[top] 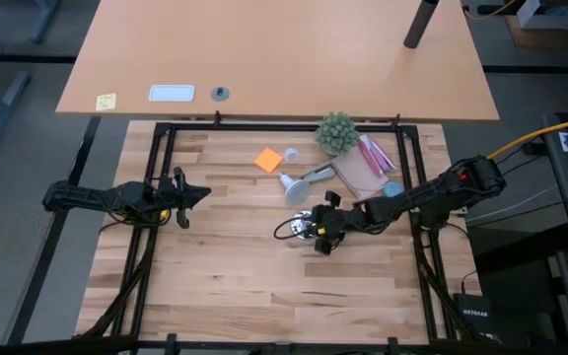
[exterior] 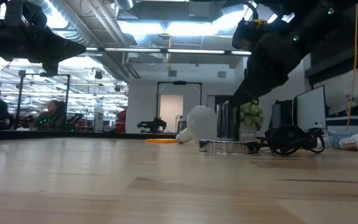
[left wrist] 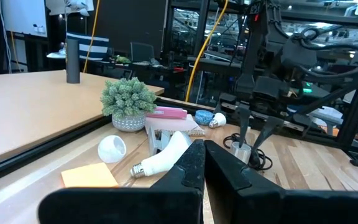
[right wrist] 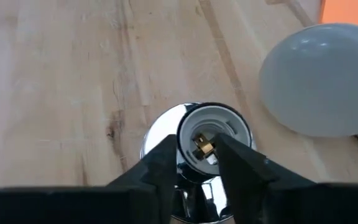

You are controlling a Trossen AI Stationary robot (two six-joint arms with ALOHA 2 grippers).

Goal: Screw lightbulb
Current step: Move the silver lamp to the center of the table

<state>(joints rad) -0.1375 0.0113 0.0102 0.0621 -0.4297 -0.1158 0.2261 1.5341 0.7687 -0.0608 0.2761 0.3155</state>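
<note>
Here, nearest the low camera, bare butcher-block tabletop [exterior: 166,186]: pale wood strips, light grain, inside a black metal frame [top: 163,130].

Mid-table, the right gripper [right wrist: 194,152] sits low over the lamp socket [right wrist: 214,134], a white collar with a brass contact on a shiny silver base [right wrist: 160,127]. Its two dark fingers [right wrist: 160,162] flank the collar, touching or nearly so; I cannot tell whether they actually pinch it. A black cord [exterior: 291,140] coils beside the base.

The lightbulb [top: 292,182] lies on its side just beyond the socket, not screwed in, round white head toward the socket, close to a grey oblong object, neck toward the left arm's side. In the right wrist view its frosted head [right wrist: 322,78] fills the corner beside the socket.

The left gripper [top: 201,193] waits well apart at the left edge, raised, fingers [left wrist: 194,165] pressed together, holding nothing.

Farther back: orange sticky pad [top: 268,159], small white round object [top: 291,155], potted green plant [top: 336,132], pink package [top: 375,156].

Beyond the frame, a tan desk [top: 284,59] with a yellow note [top: 106,101], a white card [top: 172,94] and a dark cylinder [top: 419,25].

Room behind: open lab, exposed ducts, strip lights, a doorway, people seated [exterior: 51,115] at far left.
</note>
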